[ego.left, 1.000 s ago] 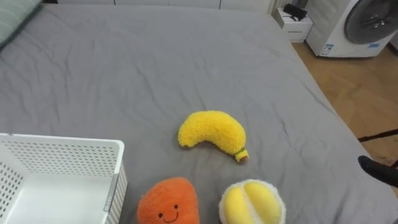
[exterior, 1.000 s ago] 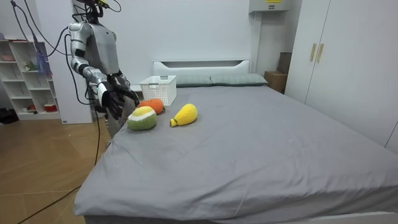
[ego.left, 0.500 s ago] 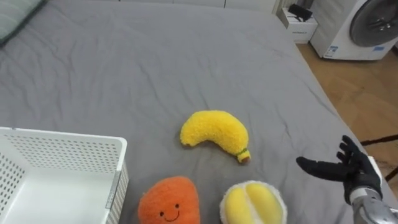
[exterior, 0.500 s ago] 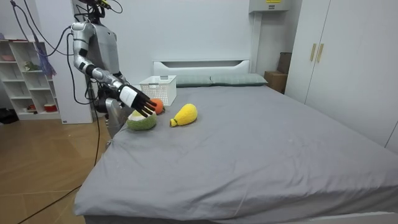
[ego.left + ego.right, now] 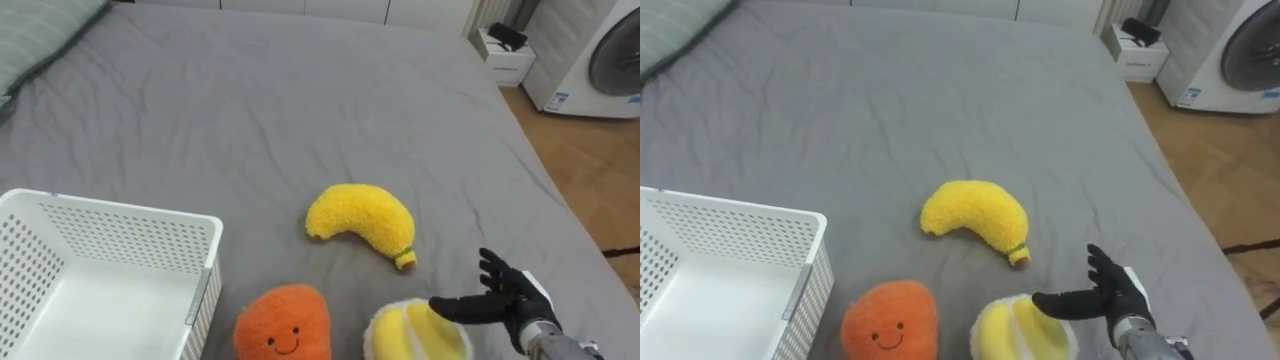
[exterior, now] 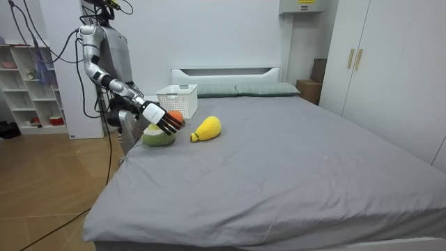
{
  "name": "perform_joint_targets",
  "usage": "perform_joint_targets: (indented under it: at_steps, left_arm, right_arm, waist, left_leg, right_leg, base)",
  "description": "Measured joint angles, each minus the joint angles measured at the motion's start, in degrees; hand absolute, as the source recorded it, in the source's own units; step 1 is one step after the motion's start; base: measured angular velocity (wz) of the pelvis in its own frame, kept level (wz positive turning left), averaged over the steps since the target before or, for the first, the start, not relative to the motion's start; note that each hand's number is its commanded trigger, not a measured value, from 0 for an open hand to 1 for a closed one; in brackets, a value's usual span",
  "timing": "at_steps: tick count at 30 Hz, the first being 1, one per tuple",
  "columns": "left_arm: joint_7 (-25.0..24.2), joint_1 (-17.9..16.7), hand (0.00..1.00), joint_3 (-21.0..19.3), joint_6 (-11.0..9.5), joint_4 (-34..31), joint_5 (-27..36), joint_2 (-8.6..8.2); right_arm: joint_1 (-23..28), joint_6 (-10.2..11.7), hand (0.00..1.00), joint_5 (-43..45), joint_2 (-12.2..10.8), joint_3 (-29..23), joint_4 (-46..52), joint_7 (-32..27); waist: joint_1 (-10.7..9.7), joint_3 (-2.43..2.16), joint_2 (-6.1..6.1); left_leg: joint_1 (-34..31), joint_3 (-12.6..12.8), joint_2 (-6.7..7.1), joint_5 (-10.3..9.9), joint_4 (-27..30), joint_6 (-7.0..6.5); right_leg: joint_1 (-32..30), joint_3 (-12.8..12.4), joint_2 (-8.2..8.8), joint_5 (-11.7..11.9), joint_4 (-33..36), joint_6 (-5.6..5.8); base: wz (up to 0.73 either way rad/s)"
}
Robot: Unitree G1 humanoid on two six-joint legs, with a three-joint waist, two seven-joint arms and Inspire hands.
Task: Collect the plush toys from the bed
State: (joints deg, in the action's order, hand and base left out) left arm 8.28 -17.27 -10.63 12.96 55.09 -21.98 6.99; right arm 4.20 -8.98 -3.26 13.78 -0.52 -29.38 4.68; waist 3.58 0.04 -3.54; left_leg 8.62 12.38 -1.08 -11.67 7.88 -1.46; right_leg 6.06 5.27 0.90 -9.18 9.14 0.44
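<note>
robot: stands at the bed's (image 5: pixel 250 110) long edge on the room view's left, towards the head end, right arm stretched out over the mattress.
right hand (image 5: pixel 512 299): over the bed's near edge, fingers (image 5: pixel 1102 268) straight and fanned apart, holding nothing; the thumb points at the round plush and its tip lies over that toy's upper edge; whether it touches cannot be told.
round plush (image 5: pixel 418 333): yellow segments inside a pale fuzzy rim, lying at the near edge of the bed, just beside the right hand.
orange plush (image 5: pixel 283 322): round, with a smiling face, at the near edge between the basket and the round plush, close to both.
banana plush (image 5: pixel 360 222): yellow, curved, with a small brown tip, lying flat on the grey sheet a little further in from the edge than the other two toys, apart from them.
basket (image 5: pixel 110 205): white, perforated walls, standing on the bed at the near left corner of the eye views; no toy lies in the part that shows.
pillow (image 5: pixel 40 30): green striped, at the head end.
washing machine (image 5: pixel 600 55): white, on the wooden floor beyond the bed's foot end.
</note>
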Motion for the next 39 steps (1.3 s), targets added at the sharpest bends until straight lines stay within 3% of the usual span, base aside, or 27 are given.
perform_joint_targets:
  at_steps: [6,16,24,25,30,31,39]
  left_arm:
    - [0.0,0.5,0.00,0.2,0.8,0.0,0.0,0.00]
    - [-0.5,2.0,0.00,0.7,0.8,0.1,0.2,0.00]
    - [-2.5,2.4,0.00,0.7,0.4,0.6,0.0,0.09]
    - [-2.5,2.3,0.00,0.7,0.4,0.8,0.0,0.09]
    - [-2.8,2.4,0.00,0.7,0.4,2.4,0.0,0.09]
    - [-2.8,2.4,0.00,0.7,0.4,2.4,0.0,0.11]
    - [-3.1,2.7,0.00,0.7,-0.2,2.8,0.0,0.17]
  right_arm:
    - [-0.3,-0.7,0.00,4.6,-1.0,1.6,-2.8,1.7]
    - [-2.5,-1.0,0.00,8.3,-2.3,1.9,-15.3,6.1]
    - [-4.0,1.4,0.02,10.4,-2.4,1.6,-22.6,6.8]
    - [-4.3,1.8,0.26,10.3,-2.4,1.5,-23.8,6.8]
    - [-4.7,2.2,0.94,10.3,-2.4,1.4,-26.3,6.7]
    - [-5.0,2.2,1.00,10.4,-2.4,1.5,-26.5,6.5]
    - [-5.4,2.7,1.00,10.4,-2.4,1.5,-28.4,4.8]
  waist:
    - [0.0,-0.15,-0.29]
    - [0.0,-0.16,-0.82]
    - [0.2,-0.18,-0.75]
    - [0.2,-0.18,-0.74]
    - [0.1,-0.22,-0.62]
    - [0.1,-0.21,-0.62]
    - [0.2,-0.06,-0.31]
  left_leg:
    - [-0.5,-0.6,0.01,0.0,-0.1,0.00]
    - [-0.5,-1.0,0.05,0.0,0.0,0.00]
    - [-1.0,-1.8,-0.01,-0.2,0.9,0.01]
    - [-1.0,-1.9,-0.05,-0.2,1.0,0.03]
    - [-1.0,-2.1,-0.04,-0.2,1.1,0.06]
    - [-1.1,-2.3,-0.02,-0.2,1.3,0.07]
    - [-1.0,-3.1,0.00,-0.4,1.7,0.14]
  right_leg:
    - [0.1,1.1,0.08,0.0,-0.4,-0.02]
    - [0.3,1.9,0.24,0.0,-0.6,0.02]
    - [1.0,2.7,0.24,0.1,-1.1,-0.07]
    - [1.1,2.7,0.21,0.1,-1.2,-0.12]
    - [1.4,2.8,0.19,0.1,-1.3,-0.13]
    - [1.5,2.8,0.16,0.1,-1.3,-0.13]
    - [2.0,2.8,0.10,0.1,-1.5,-0.14]
  base:
    - [0.06]
    - [0.01]
    - [0.06]
    - [0.00]
    - [0.01]
    - [0.04]
    - [0.04]
